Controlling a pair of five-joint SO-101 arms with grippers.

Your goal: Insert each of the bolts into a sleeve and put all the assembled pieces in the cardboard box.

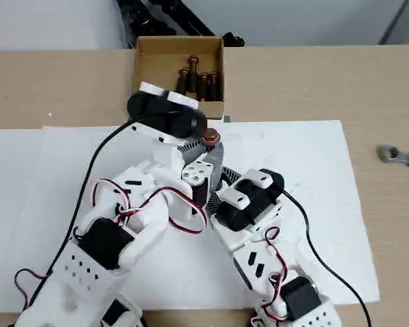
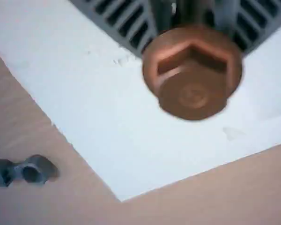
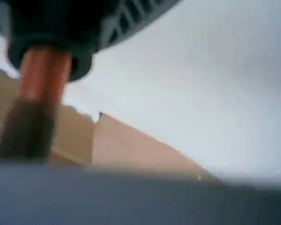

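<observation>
A copper bolt (image 1: 210,137) hangs just in front of the cardboard box (image 1: 144,68), its hex head (image 2: 192,70) facing the left wrist camera. My left gripper (image 1: 206,148) is shut on it, grey ribbed fingers (image 2: 126,23) on either side. In the right wrist view the bolt's copper shaft (image 3: 42,75) comes out of a dark flanged sleeve (image 3: 47,33). My right gripper (image 1: 223,174) is shut on that sleeve and meets the left gripper from the near side. Several assembled dark pieces with copper heads (image 1: 201,82) lie in the box.
A white paper sheet (image 1: 313,204) covers the table under both arms. A grey wrench (image 1: 399,155) lies on the bare wood at the right and also shows as the wrench (image 2: 23,171) in the left wrist view. Dark equipment stands behind the box.
</observation>
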